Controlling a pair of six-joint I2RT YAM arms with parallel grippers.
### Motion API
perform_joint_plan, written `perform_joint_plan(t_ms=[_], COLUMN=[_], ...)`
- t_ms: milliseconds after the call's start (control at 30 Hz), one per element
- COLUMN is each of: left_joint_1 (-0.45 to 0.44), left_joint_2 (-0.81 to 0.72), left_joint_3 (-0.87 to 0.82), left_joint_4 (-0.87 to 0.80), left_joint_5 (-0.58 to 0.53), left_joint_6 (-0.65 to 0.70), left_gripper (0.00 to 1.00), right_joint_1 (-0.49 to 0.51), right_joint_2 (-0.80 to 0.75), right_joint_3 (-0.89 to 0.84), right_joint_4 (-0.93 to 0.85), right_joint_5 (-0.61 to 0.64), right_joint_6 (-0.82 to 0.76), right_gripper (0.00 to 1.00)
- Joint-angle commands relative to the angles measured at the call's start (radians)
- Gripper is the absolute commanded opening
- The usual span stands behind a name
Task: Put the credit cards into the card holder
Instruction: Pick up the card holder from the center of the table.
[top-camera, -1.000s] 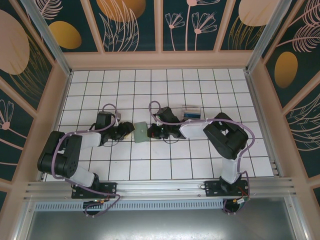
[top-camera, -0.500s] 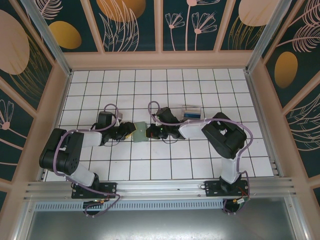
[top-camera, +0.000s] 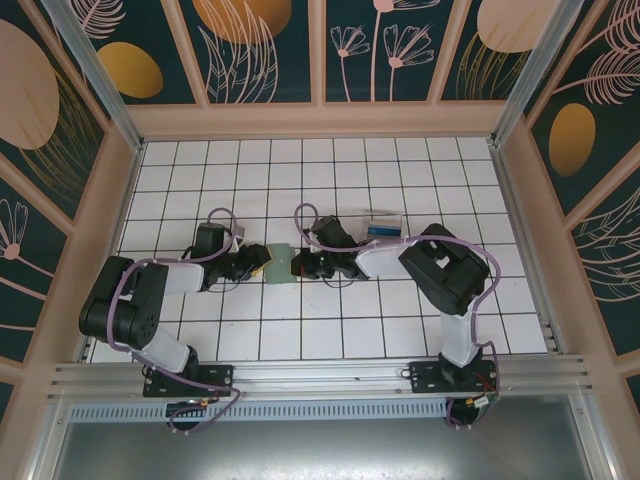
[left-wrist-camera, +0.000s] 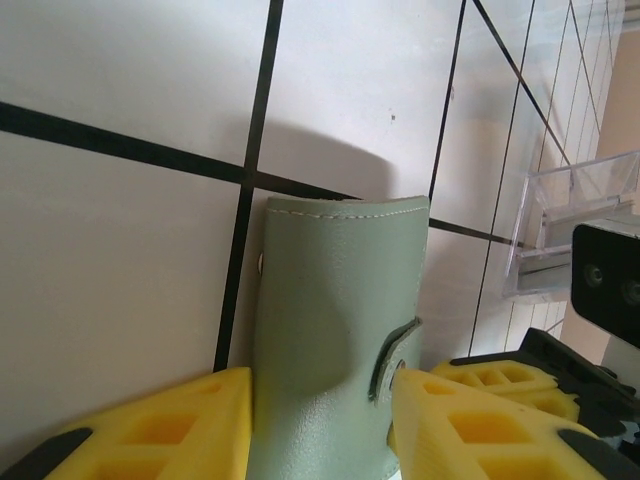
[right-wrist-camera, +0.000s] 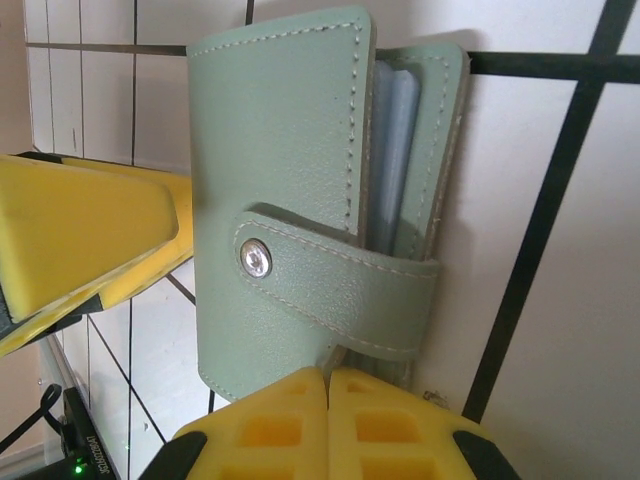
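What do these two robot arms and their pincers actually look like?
The left arm and right arm have chunky black joints, pale grey links and a thin lilac cable looping along each. Their fingers are bright yellow wedges with moulded hollows, set in black mounts.

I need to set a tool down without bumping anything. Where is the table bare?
Bare: the far rows along the back wall; the near middle tiles by the rail. Crowded: mid-table, where the left gripper and right gripper flank the holder, tray farther right.
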Motion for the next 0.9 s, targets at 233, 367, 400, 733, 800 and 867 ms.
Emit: perform_joint_plan(t_ms=[233, 367, 400, 733, 800, 867], left_joint_1=[-0.011, -0.010, -0.011, -0.011, -0.011, -0.011], left_joint_2=[-0.109, -0.103, -0.108, -0.052, -0.043, -0.051], left_joint_3=[-0.029, -0.024, -0.024, 0.012, 0.002, -0.011], left_joint_4=[0.046, 0.032, 0.031, -0.036, -0.003, 0.034], left_joint_5=[-0.019, -0.019, -0.020, -0.042, -0.044, -0.046], left_joint_6=[-0.031, -0.026, -0.026, 0.035, 0.006, -0.024], left_gripper=[0.42, 0.38, 0.38, 0.37, 0.20, 0.10], right_joint_1=[0.018, 0.018, 0.018, 0.017, 0.017, 0.017], right_joint_2=[0.087, 0.093, 0.091, 0.103, 0.104, 0.105], right_joint_3=[0.040, 0.033, 0.029, 0.026, 0.030, 0.035], right_joint_4=[0.122, 0.163, 0.172, 0.206, 0.204, 0.193], right_joint_5=[-0.051, -0.081, -0.086, -0.106, -0.104, -0.095], right_joint_6=[0.010, 0.010, 0.008, -0.016, -0.019, -0.024], right_gripper=[0.00, 0.00, 0.00, 0.00, 0.00, 0.00])
